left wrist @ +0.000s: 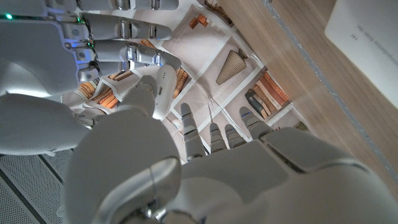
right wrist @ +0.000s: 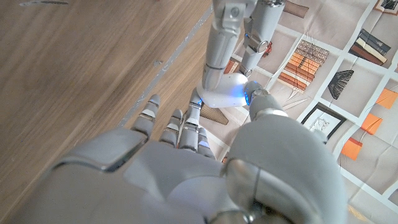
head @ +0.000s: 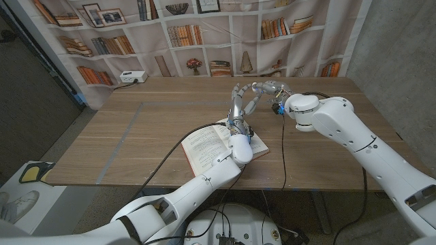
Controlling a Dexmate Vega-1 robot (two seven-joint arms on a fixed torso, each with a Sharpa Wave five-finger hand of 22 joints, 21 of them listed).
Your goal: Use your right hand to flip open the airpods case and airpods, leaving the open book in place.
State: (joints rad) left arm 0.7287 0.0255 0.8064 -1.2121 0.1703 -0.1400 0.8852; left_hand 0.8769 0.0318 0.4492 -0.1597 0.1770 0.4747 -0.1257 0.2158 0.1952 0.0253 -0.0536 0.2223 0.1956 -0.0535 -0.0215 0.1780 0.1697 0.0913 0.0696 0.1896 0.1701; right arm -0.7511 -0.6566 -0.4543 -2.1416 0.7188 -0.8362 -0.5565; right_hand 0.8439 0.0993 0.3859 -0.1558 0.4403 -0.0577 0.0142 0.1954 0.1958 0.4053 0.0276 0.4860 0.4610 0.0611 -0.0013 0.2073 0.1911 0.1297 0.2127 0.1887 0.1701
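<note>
- Left arm (head: 204,184) crosses nearest the camera, running up over the open book (head: 208,146) to the left hand (head: 238,109), which stands raised with its fingers open and apart, holding nothing.
- Right hand (head: 267,87) hangs just beyond the left fingertips, its fingers reaching towards them; the left wrist view shows its fingers (left wrist: 124,28) lying close together and its thumb (left wrist: 155,90) stretched out, and I see the white case between them. Whether the two hands touch I cannot tell.
- Airpods case: it is in the right hand, between thumb and fingers.
- Book lies open below and behind the left fingers, under that wrist, near the front edge of the table (head: 136,129).
- Step in hand, as I judge it: holding the case in the right hand, to open it; nothing is flipped open so far.
- Next move calls for the right hand to keep hold of the case, steady it, and lift the lid with a fingertip, with no sweep towards the book.
- Room: bare wood spreads well to the left of both hands and beyond the right fingers; the table's far edge sits not far past them, and a black cable (head: 283,146) trails below the right wrist, a snag risk.
</note>
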